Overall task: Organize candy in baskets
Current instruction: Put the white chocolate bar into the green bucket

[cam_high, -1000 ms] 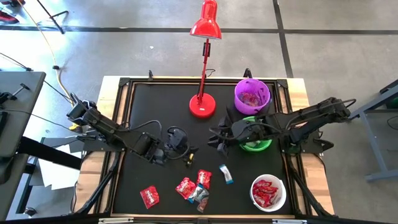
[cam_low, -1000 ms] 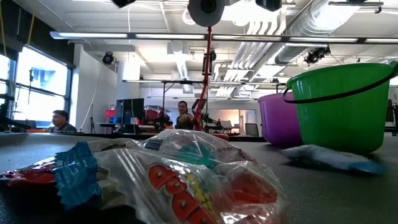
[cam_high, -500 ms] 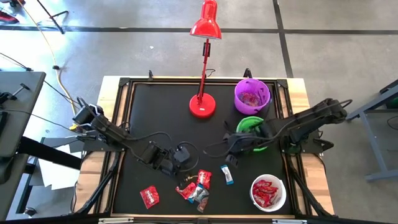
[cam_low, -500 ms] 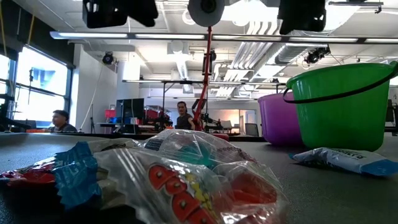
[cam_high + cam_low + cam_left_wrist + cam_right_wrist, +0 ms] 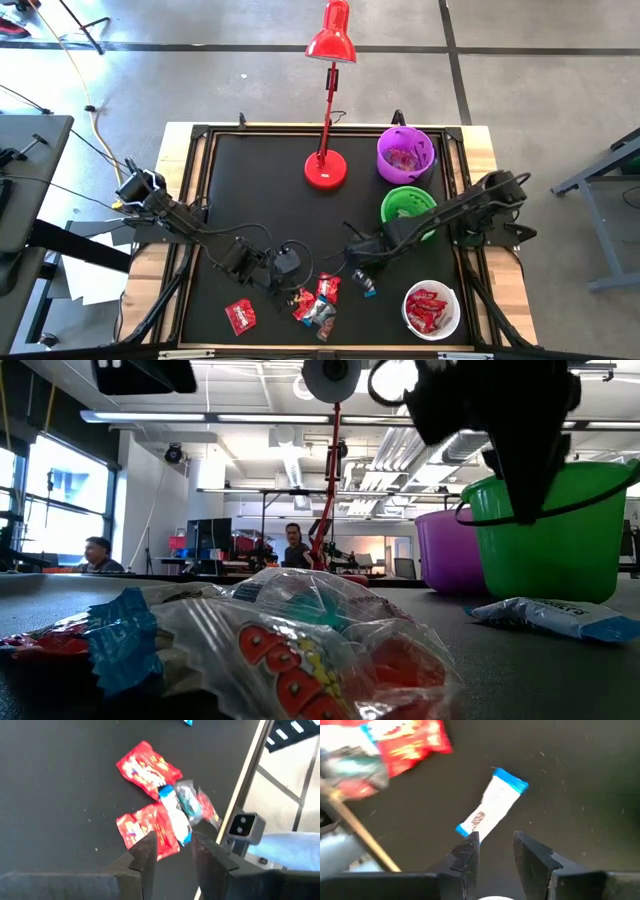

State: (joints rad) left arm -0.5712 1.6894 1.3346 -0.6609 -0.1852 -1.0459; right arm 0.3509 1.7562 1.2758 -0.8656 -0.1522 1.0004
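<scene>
While most of the loose candy lies in a small heap (image 5: 315,302) at about six o'clock on the black table (image 5: 260,180), one red packet (image 5: 240,316) sits apart at seven o'clock and a blue-and-white sweet (image 5: 364,282) lies just right of the heap. In the left wrist view the heap shows as two red packets (image 5: 148,767), a blue-and-white wrapper (image 5: 175,817) and a silvery one (image 5: 189,802) overlapping. The left gripper (image 5: 288,268) hangs just above the heap at its ten o'clock edge, its fingers (image 5: 145,852) parted with nothing between them. The right gripper (image 5: 362,262) hovers at the blue-and-white sweet (image 5: 491,802), fingers (image 5: 466,857) apart and empty, the sweet's near end just beyond the tips. The white basket (image 5: 432,310) at five o'clock holds red packets; the green basket (image 5: 408,206) stands at three o'clock, the purple basket (image 5: 405,153) at one o'clock beyond it with sweets inside. A red desk lamp (image 5: 326,168) stands at twelve o'clock. In the low view, people (image 5: 97,554) sit far off in the room behind.
</scene>
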